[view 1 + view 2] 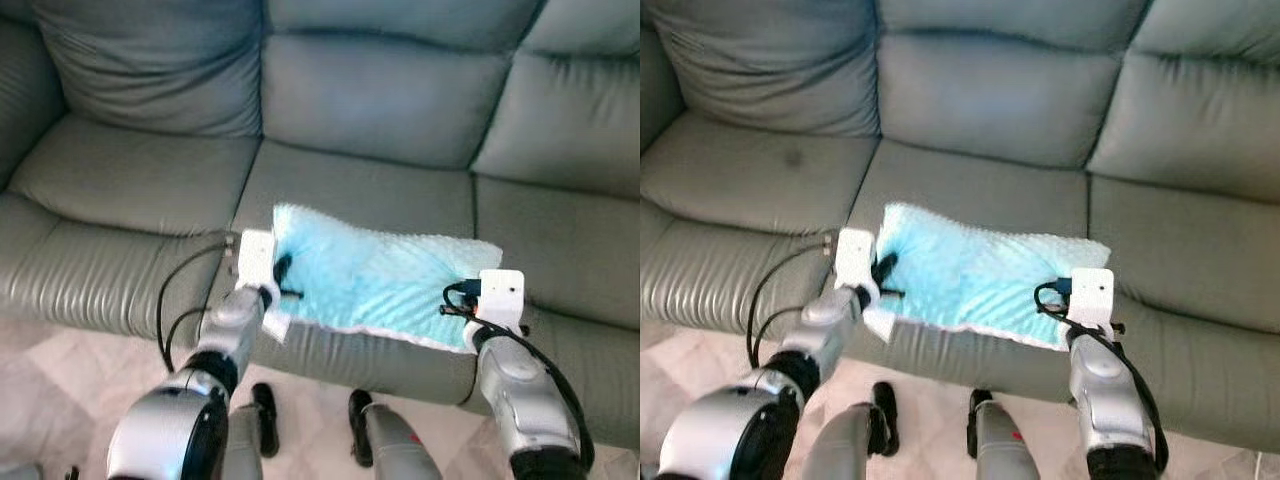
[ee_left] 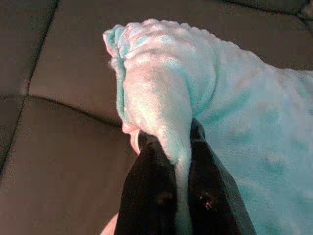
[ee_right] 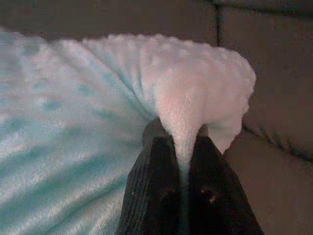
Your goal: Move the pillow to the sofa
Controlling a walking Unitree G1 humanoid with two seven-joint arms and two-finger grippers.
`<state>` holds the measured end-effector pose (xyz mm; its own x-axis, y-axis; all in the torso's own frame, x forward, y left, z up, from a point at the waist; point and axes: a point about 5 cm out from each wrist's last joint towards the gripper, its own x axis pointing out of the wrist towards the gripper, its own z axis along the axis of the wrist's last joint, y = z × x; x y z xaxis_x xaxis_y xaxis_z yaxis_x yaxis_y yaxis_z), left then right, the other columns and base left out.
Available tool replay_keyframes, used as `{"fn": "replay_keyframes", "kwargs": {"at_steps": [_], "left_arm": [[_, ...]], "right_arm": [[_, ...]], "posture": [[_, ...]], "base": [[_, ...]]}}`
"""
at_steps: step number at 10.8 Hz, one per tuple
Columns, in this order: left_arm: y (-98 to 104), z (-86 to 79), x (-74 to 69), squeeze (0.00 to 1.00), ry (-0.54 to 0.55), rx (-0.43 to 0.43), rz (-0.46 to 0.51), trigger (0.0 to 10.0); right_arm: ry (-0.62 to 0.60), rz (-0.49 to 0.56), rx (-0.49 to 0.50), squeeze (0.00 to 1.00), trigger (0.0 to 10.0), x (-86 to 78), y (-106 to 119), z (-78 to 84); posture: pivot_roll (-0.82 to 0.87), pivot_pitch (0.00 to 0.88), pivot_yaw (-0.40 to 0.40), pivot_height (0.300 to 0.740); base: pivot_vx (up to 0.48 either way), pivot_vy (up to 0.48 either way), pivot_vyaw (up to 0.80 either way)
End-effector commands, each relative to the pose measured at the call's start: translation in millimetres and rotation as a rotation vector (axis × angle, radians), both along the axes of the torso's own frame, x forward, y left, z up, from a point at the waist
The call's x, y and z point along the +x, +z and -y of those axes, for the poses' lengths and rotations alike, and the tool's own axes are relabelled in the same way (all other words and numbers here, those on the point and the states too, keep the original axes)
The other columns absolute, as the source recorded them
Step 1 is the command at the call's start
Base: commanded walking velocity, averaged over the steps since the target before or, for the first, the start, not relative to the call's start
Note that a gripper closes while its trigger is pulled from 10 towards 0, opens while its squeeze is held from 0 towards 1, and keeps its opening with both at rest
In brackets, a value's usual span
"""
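The light blue pillow hangs above the grey sofa, over the front of the middle seat cushion. The left gripper pinches 1 end of it; the right gripper is clamped on the opposite end.

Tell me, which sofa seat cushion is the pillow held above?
The middle seat cushion. The pillow hangs above its front edge, pinched by both grippers; the other seats are bare.
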<state>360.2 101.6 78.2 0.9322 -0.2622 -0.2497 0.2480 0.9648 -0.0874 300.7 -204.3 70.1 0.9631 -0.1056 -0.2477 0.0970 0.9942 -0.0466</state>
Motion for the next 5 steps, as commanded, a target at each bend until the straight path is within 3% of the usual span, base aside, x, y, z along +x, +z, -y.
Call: {"fn": "replay_keyframes", "kwargs": {"at_steps": [1, 3, 5], "left_arm": [[-12, -1.7, -6.3, 0.0, 0.015, 0.006, -0.046, 10.0], [-7, -8.4, -1.9, 0.0, 0.095, 0.033, -0.036, 10.0], [-9, -15.9, -1.8, 0.0, 0.158, -0.029, -0.067, 10.0]], "right_arm": [[-0.012, -0.029, 0.022, 0.0, 10.0, -6.4, -11, 3.8], [0.021, 0.009, 0.026, 0.0, 10.0, 7.5, -14, -1.2], [0.015, 0.094, -0.033, 0.0, 10.0, 23.4, 2, -5.6]], "posture": [[-0.19, 0.443, 0.039, 0.74], [-0.19, 0.452, 0.036, 0.74], [-0.16, 0.465, 0.042, 0.74]], "base": [[0.0, 0.0, 0.0], [0.0, 0.0, 0.0], [0.0, 0.0, 0.0]]}}
